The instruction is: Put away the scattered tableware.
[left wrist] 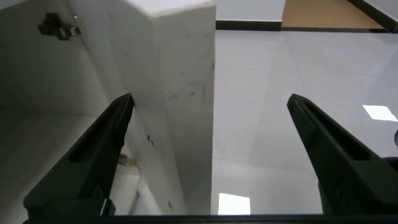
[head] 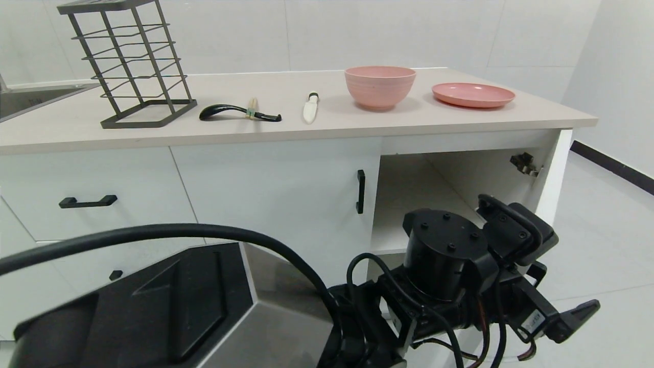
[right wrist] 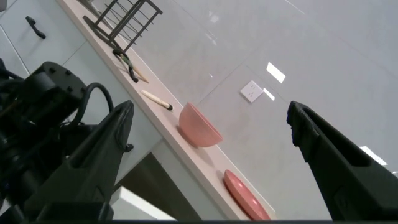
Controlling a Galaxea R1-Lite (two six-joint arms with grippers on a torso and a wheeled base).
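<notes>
Your left gripper (left wrist: 211,98): wide open, empty, just beside cabinet (left wrist: 180,74) side. Right gripper (right wrist: 211,104): wide open, empty, facing cabinet.

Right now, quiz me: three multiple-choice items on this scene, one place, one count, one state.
1. On the counter, the pink bowl sits: A) between the white utensil and the pink plate; B) at the left end; C) on the plate.
2. Pink dishes on the counter: A) one; B) two; C) four.
3. The cabinet compartment below the plate is: A) shut; B) open; C) drawer-fronted.
Answers: 1 A, utensil on its left, plate on its right. 2 B, bowl and plate only. 3 B, its bare inside shows.
</notes>
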